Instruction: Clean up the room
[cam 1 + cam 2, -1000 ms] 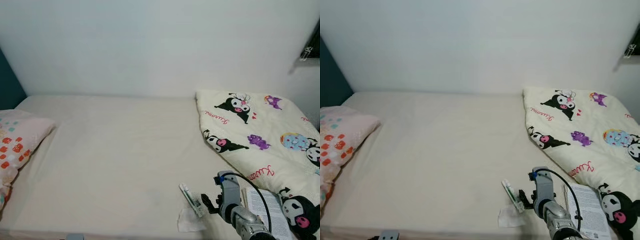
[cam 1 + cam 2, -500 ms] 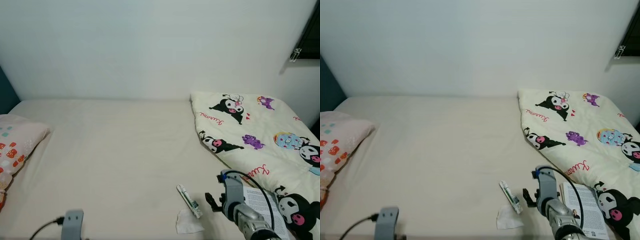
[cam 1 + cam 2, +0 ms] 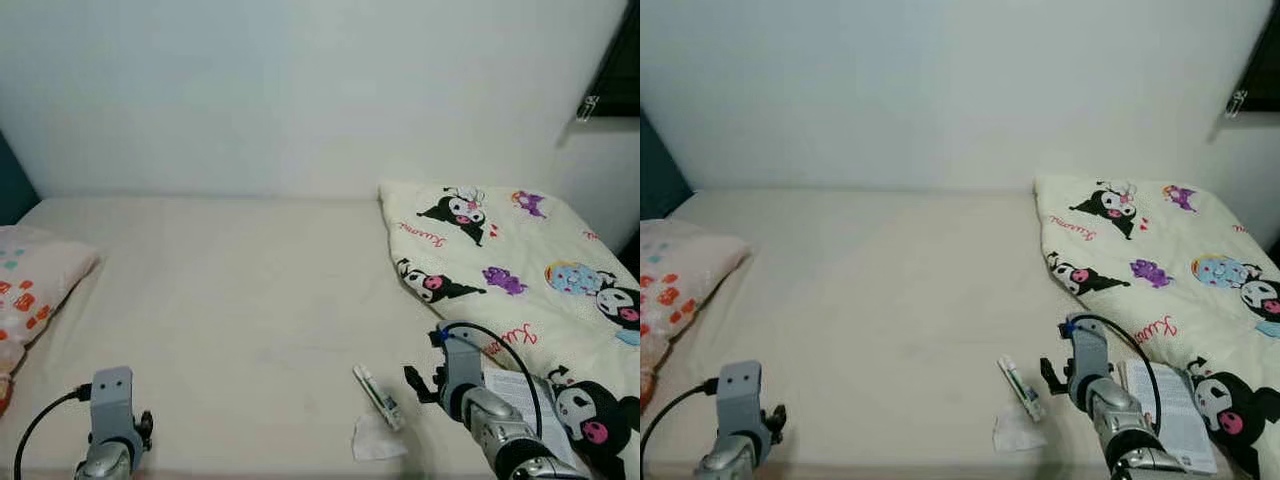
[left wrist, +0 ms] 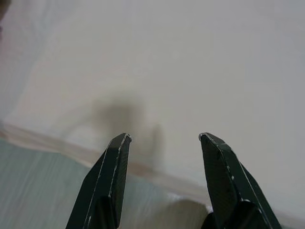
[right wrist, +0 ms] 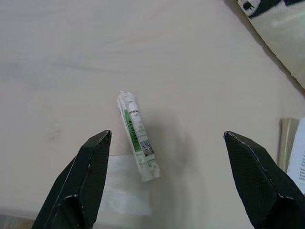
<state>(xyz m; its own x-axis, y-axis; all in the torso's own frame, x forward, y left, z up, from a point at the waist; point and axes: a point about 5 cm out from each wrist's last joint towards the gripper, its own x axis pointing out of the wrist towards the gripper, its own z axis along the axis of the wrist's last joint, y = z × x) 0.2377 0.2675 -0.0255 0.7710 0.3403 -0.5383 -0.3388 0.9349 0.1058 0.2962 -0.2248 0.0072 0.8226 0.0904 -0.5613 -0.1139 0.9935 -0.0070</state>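
Note:
A small white tube with a green label (image 3: 377, 395) (image 5: 138, 142) lies on the cream bed sheet (image 3: 250, 290), beside a crumpled white tissue (image 3: 378, 438) (image 5: 125, 191). My right gripper (image 5: 167, 135) hovers open above the sheet; the tube lies below and between its fingers, nearer one finger (image 5: 90, 167). Its silver wrist (image 3: 458, 372) shows just right of the tube. My left gripper (image 4: 164, 137) is open and holds nothing, over the bed's front edge. Its wrist (image 3: 112, 405) is raised at the lower left.
A cartoon-print blanket (image 3: 500, 260) is bunched on the bed's right side, with a printed leaflet (image 3: 1170, 405) at its near edge. A patterned pillow (image 3: 30, 290) lies at the left. A white wall backs the bed.
My left arm has risen into view at the lower left. The right wrist has edged a little forward beside the tube. The camera shifted slightly; tube and tissue stay put.

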